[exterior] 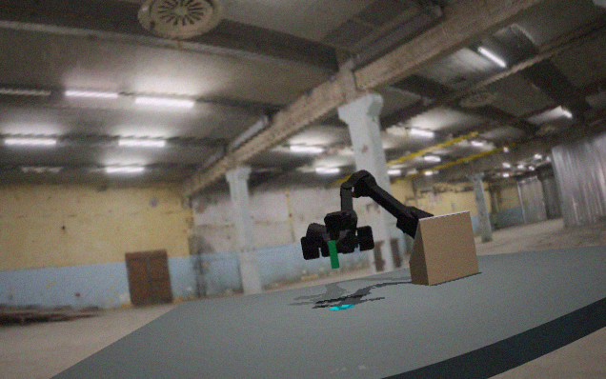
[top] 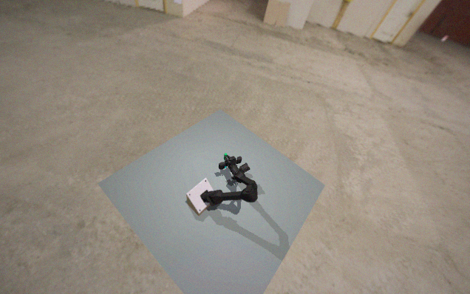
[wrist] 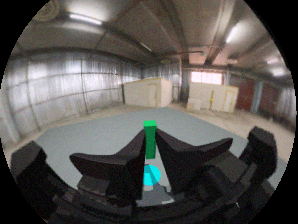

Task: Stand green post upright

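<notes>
The green post (top: 225,154) (exterior: 333,254) (wrist: 150,141) is held near upright, slightly tilted in the exterior view, with its lower end in the air above the table. My gripper (wrist: 149,131) is shut on the post; in the exterior view the fingers are in plain sight at the top of it. The cyan circle (exterior: 341,308) (wrist: 151,175) lies flat on the table below the post. In the top view the arm hides most of the circle, and only a bit of cyan shows below the gripper.
The arm's base is fixed to a wedge-shaped block (top: 196,195) (exterior: 450,249) with a pale sloping top, standing on the grey-blue table (top: 148,185) (exterior: 238,343). The arm's shadow falls on the table near the circle.
</notes>
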`<state>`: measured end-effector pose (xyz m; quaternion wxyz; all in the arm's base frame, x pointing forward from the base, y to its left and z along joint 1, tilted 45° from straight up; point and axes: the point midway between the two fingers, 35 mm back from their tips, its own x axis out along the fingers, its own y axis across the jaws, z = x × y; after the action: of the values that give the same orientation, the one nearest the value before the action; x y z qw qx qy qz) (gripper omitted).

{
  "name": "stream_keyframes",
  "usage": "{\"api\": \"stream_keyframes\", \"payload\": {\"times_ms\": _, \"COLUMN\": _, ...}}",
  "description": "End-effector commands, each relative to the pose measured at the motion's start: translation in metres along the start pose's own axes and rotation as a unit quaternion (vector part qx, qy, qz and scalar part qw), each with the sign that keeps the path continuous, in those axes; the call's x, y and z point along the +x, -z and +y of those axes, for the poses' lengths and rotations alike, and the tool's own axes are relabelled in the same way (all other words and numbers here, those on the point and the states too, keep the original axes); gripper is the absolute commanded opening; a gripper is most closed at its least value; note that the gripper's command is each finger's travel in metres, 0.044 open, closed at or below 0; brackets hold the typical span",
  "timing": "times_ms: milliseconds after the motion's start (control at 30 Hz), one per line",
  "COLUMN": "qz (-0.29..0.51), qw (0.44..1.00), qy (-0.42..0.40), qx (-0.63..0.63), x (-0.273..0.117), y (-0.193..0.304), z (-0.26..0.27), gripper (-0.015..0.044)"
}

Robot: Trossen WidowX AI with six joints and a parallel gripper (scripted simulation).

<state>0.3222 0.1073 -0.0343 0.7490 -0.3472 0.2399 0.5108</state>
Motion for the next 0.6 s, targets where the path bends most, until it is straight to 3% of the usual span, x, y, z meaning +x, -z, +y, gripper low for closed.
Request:
{"api": "stream_keyframes", "payload": {"times_ms": 0, "qz": 0.0, "qw": 1.0, "qy": 0.0, "qx": -0.002, "x": 0.002, "y": 0.015, "z": -0.002, "gripper": 0.0022}}
{"api": "stream_keyframes", "payload": {"times_ms": 567, "qz": 0.0, "qw": 1.0, "qy": 0.0, "qx": 0.0, "x": 0.007, "y": 0.079, "z": 0.002, "gripper": 0.0022}}
